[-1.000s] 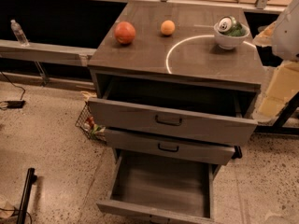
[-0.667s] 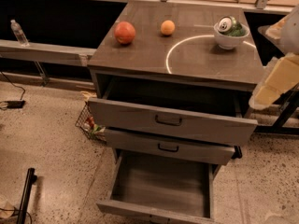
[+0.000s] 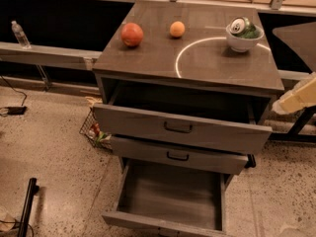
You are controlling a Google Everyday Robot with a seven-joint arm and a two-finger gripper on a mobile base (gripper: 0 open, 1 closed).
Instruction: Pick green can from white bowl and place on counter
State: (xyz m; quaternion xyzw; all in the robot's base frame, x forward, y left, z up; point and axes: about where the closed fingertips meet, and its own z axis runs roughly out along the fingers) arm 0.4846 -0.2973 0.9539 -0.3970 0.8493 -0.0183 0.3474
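The green can (image 3: 243,27) lies on its side in the white bowl (image 3: 242,43), its silver end facing up and left. The bowl stands at the back right of the counter (image 3: 148,58), on the thin white curved line (image 3: 178,58). My gripper is mostly out of view. Only a pale piece of it shows at the right edge, to the right of the cabinet, well apart from the bowl.
A red apple (image 3: 132,34) and an orange fruit (image 3: 177,29) sit on the counter's back left. The top drawer (image 3: 182,130) and middle drawer (image 3: 180,156) are partly open; the bottom drawer (image 3: 170,196) is pulled far out. A wire basket (image 3: 94,131) stands on the floor at the left.
My arm has drawn back to the right and down, and now shows much less at the right edge. The can, bowl and fruit have not moved.
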